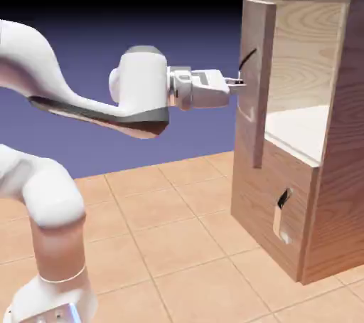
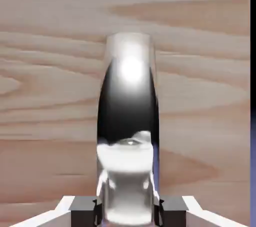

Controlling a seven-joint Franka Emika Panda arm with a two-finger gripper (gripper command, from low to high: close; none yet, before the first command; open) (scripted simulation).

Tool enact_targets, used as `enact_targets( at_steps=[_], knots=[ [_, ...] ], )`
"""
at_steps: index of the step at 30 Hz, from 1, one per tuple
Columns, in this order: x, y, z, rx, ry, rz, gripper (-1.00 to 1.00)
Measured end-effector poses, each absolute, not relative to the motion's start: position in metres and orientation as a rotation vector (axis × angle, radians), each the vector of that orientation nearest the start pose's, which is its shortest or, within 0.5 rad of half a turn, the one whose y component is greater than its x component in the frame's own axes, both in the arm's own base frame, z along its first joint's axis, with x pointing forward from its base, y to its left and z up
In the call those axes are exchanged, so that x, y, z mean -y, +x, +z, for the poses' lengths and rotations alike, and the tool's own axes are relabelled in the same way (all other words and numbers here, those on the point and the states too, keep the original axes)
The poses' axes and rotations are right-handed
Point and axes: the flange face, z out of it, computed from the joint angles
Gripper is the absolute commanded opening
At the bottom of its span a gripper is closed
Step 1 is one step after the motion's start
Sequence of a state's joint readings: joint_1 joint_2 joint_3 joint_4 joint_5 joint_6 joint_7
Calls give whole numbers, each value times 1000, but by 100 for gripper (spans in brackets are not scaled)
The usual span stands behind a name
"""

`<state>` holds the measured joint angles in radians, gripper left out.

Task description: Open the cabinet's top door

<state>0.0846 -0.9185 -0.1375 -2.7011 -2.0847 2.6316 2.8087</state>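
I saw the white two-finger gripper point(image 1: 238, 84) clamped tight on the curved silver metal handle point(image 2: 128, 121) of the tall wood-grain top door point(image 1: 256, 80). This door stood swung outward from the light-brown wooden cabinet point(image 1: 334, 172), which stood on the tiled floor at the right of the view.

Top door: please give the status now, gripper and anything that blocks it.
Gripper shut on the handle. Top door swung partly open, shelf inside showing. Nothing in the way of the door.
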Motion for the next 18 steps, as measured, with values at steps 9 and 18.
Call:
enact_targets(
  at_steps=[9,18],
  knots=[
    [-45,293,549,-1374,-1638,-2131,-100],
    [-108,266,549,-1609,-1555,-2239,-100]
  ],
)
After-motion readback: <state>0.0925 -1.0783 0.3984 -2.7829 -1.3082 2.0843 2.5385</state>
